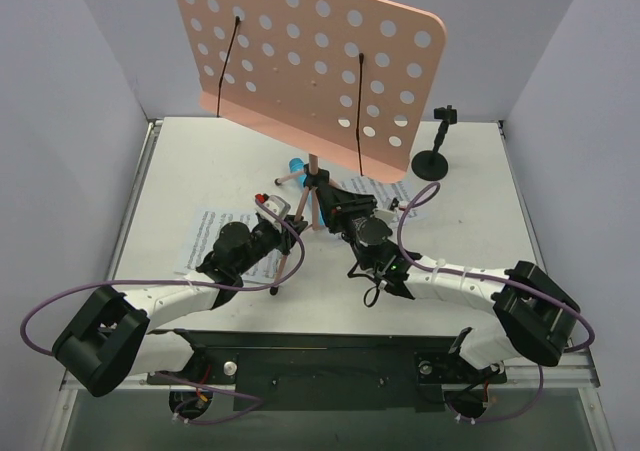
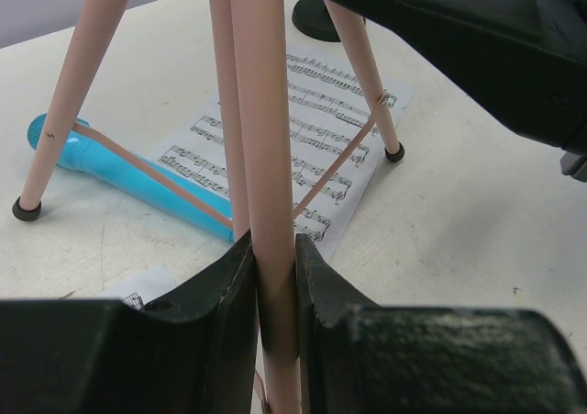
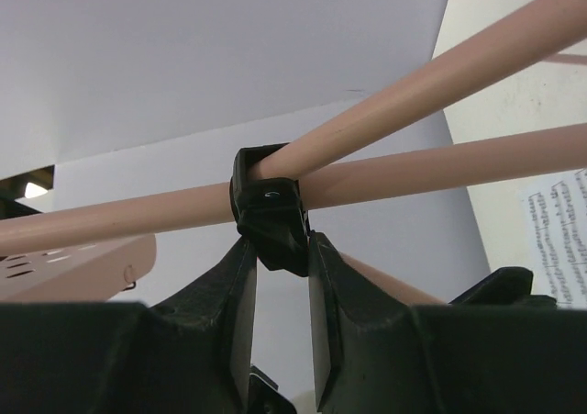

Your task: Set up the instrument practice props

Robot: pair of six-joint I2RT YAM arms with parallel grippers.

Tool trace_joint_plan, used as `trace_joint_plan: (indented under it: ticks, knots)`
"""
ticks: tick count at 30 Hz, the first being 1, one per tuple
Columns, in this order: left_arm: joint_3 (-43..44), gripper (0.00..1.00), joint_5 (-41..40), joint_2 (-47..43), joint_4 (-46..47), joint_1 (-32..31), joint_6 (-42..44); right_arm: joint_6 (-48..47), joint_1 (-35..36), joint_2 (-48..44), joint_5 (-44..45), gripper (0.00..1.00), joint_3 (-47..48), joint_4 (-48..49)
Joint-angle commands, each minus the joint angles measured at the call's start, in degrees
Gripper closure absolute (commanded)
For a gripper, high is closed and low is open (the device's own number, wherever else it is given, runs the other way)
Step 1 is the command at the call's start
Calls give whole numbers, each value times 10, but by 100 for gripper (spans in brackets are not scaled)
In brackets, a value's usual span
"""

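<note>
Matt pink music stand [image 1: 305,56]; glossy blue microphone [image 2: 128,183] (plastic, smooth).

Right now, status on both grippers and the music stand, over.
Left gripper shut on music stand leg. Right gripper at black leg hub, grip unclear. Blue microphone and sheet-music page lying underneath.

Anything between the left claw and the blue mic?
Yes. The left claw is clamped on a stand leg directly in front of the microphone, and a thin pink brace crosses in front of it.
</note>
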Motion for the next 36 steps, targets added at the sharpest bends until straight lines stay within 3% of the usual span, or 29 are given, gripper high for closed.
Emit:
trace_joint_plan:
  ticks: [1,6,8,9,10,11,12,15,18,23,24,26,33,36]
  knots:
    - [5,100,29,-21,24,4,23,234,2,16,25,100,3,-5]
    - [7,100,35,-17,22,3,22,130,-1,-34,43,98,-9,-37]
    - [9,100,36,-16,19,4,22,55,-14,-55,39,70,-25,-24]
    - [10,100,35,-16,18,3,22,17,-17,-62,38,51,-33,-20]
    - [11,100,35,-17,18,4,22,-17,-28,-79,31,42,-52,-4]
    - [11,100,36,-15,18,4,22,-78,-36,-90,23,26,-70,2]
    - [11,100,36,-15,17,4,22,-132,-51,-108,7,22,-78,7]
    - [12,100,37,-17,17,4,22,-301,-75,-178,-28,21,-117,-2]
    - [12,100,38,-19,17,4,22,-580,-78,-237,-93,25,-129,-13]
    - [14,100,41,-18,16,4,21,-972,-59,-260,-309,32,-101,-143]
    - [13,100,42,-18,16,4,21,-1087,-51,-259,-321,32,-102,-162]
    - [13,100,43,-20,16,4,21,-1220,-25,-245,-313,28,-114,-186]
    - [12,100,42,-23,13,4,22,-1572,3,-189,-338,28,-155,-57]
    - [12,100,42,-23,11,4,23,-1671,4,-162,-326,29,-127,-33]
